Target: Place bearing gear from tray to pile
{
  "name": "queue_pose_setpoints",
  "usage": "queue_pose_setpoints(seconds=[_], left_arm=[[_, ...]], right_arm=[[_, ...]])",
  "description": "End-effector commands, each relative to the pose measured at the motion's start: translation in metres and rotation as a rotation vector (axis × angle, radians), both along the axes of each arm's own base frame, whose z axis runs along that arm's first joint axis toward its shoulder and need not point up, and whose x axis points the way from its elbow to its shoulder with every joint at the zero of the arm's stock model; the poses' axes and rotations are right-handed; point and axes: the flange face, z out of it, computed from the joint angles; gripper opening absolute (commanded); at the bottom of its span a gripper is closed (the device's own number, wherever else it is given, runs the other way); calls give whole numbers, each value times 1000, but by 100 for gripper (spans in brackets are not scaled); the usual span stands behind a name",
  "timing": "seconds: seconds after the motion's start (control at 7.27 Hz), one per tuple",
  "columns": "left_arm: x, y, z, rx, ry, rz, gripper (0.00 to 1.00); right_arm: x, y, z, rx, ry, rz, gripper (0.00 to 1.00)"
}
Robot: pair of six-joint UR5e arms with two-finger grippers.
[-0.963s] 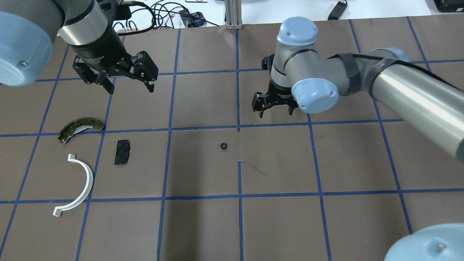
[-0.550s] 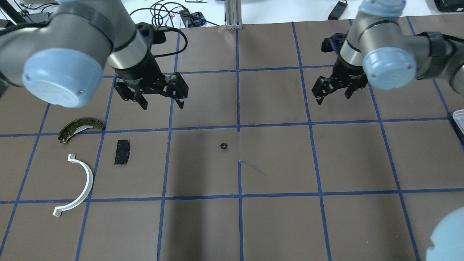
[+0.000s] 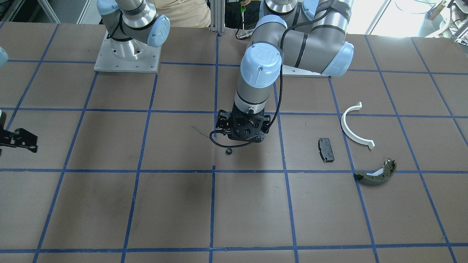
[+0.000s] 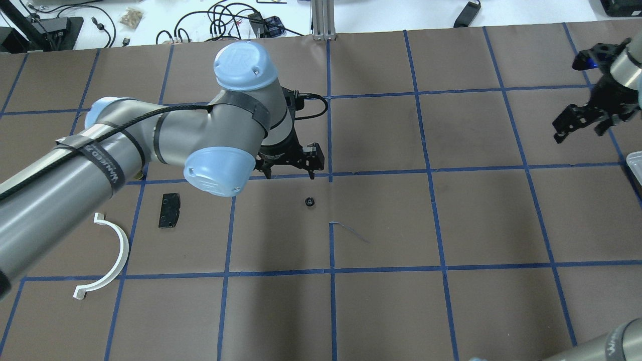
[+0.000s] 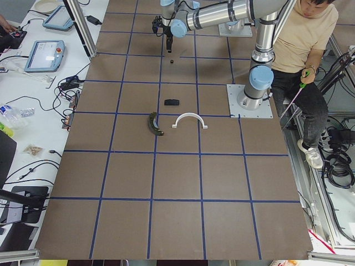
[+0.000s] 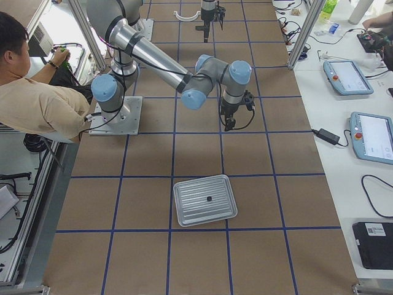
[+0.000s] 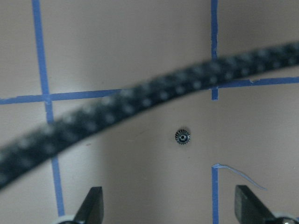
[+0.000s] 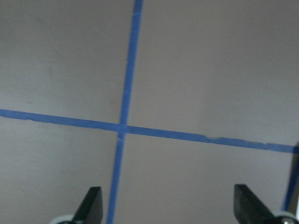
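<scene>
Overhead/front cams opposed, sides at ends, wrists close-up, downward; gear (image 4: 310,202) in overhead/L-wrist.

brown table (image 8: 201,70), blue tape lines (image 8: 128,79) crossing, two dark fingertips (image 8: 91,205) spread wide at bottom, nothing between

Bare brown paper table (image 4: 401,225) lies open all round the small black toothed gear (image 4: 310,202); a looping black cable (image 7: 140,97) sags close beside it; the black rectangular pad (image 4: 169,210) sits well apart.
</scene>
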Motion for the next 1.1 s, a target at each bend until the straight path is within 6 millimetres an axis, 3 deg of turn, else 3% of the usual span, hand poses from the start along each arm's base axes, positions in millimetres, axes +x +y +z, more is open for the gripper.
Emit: queue_pose_setpoints(seconds=[0.0, 0.14, 0.41, 0.55, 0.83, 0.96], left_arm=[[-23, 2, -49, 44, -29, -16, 100], [-31, -1, -64, 30, -24, -28, 100], [-34, -4, -87, 51, -33, -1, 97], [-35, 0, -97, 66, -40, -8, 97], [-31, 11, -112, 34, -25, 0, 94], [-28, 11, -116, -22, -8, -5, 88]], right_arm=[[-112, 30, -23, 8, 36, -66, 100], [-158, 34, -35, -45, 87, -132, 100], [-233, 55, -82, -65, 104, -215, 100], [-251, 58, -86, -70, 96, -185, 100], [-260, 67, -95, -45, 69, -149, 87], [-260, 68, -96, -43, 67, -149, 75]])
